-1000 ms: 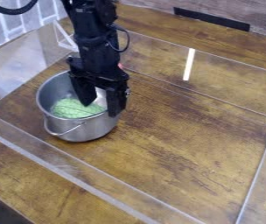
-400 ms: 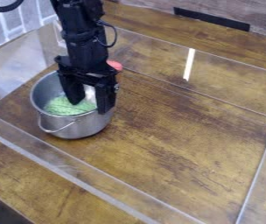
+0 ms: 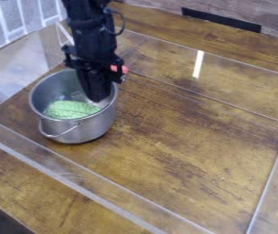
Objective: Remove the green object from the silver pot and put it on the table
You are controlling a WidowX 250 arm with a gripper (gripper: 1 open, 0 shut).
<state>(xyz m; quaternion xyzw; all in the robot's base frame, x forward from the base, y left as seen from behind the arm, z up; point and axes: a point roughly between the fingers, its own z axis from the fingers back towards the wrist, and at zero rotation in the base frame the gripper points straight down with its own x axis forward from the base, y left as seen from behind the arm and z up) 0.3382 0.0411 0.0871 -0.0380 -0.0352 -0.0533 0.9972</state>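
Gripper [image 3: 98,92], spread a moment ago, is now pressed together over the pot [image 3: 69,131]; green lump [image 3: 70,110] still lies inside; any pinch on its edge is unclear; lifting remains.

I count one silver pot [image 3: 54,129], one green object [image 3: 70,109], one small red object [image 3: 122,69], one end effector [image 3: 96,94], one counter [image 3: 190,137].
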